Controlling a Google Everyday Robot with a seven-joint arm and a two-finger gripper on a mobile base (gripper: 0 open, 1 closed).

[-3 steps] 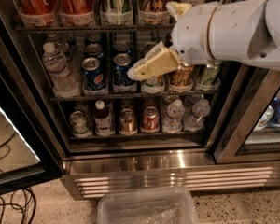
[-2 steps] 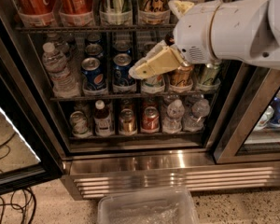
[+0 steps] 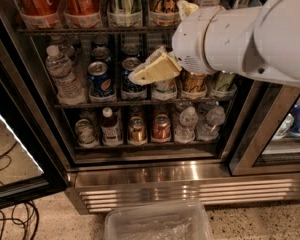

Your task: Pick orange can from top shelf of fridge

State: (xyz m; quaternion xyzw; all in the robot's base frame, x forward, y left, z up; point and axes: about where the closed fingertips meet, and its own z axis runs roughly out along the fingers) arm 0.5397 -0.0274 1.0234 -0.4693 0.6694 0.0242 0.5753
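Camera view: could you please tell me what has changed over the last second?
The gripper has edged slightly toward the picture's left, in front of the middle-shelf cans, and the arm fills more of the upper right. Nothing was taken or released. The orange can stays on the top shelf; everything else in the fridge is unchanged.

gripper (image 3: 154,69) before middle shelf (image 3: 115,104), orange can (image 3: 164,2) on top shelf (image 3: 90,30) above

The single camera is looking forward and downward at the fridge (image 3: 150,176) from close in front; the arm (image 3: 240,39) is filling the upper right; the gripper (image 3: 140,74) is hanging mid-frame before the middle rack (image 3: 115,104).
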